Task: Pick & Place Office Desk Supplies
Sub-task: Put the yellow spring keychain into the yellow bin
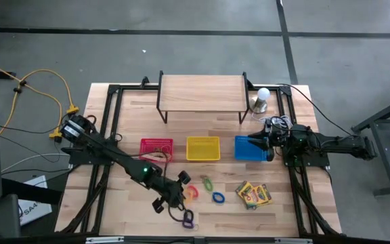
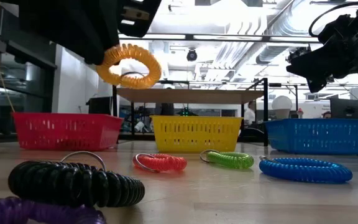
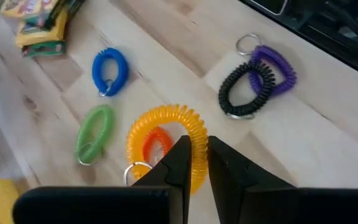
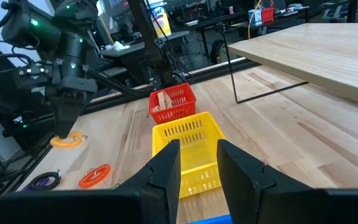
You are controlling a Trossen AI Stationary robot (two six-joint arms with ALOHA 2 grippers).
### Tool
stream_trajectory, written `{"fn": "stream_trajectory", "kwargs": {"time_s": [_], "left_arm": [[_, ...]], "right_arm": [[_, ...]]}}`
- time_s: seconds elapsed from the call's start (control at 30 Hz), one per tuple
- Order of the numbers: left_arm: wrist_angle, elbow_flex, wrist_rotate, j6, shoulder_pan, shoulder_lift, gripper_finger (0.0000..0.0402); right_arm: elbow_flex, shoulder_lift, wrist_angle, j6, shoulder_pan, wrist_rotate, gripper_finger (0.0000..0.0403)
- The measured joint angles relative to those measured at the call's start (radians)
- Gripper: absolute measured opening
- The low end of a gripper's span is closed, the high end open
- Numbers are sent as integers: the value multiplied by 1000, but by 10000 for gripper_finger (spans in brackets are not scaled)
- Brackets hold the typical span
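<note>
Bench: pale wood planks [image 1: 208, 210] in a dark metal frame, grey concrete floor [image 1: 181, 41] all round.
Front edge: black coil ring [image 2: 73, 182] and purple coil ring [image 2: 36, 211] lie touching, nearest the low camera.
Left hand: left hand [image 3: 197, 155] is up off the wood, fingers pinching the yellow coil ring [image 3: 166, 134]; it hangs clear above the red-orange ring [image 2: 160, 162].
Mid bench: green ring [image 2: 230, 159] and blue ring [image 2: 306, 169] lie flat and apart; crayon boxes [image 1: 253, 194] lie toward the right.
Baskets: red basket [image 1: 156, 148], yellow basket [image 1: 203, 148], blue basket [image 1: 248, 149] in a row.
Right hand: right hand [image 4: 199, 158] hovers over the blue basket, fingers parted and holding nothing.
Back: wooden riser shelf [image 1: 202, 93], white bulb [image 1: 263, 95] beside it.
Room: workshop with ceiling lights and ducts [image 2: 241, 37].
</note>
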Motion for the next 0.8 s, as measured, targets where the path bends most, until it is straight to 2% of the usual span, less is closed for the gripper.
{"fn": "stream_trajectory", "kwargs": {"time_s": [0.3, 0.8], "left_arm": [[1, 0, -1, -58, 99, -1, 37], [68, 0, 69, -14, 448, -1, 37]], "right_arm": [[0, 0, 0, 0, 0, 0, 94], [0, 0, 0, 0, 0, 0, 94]]}}
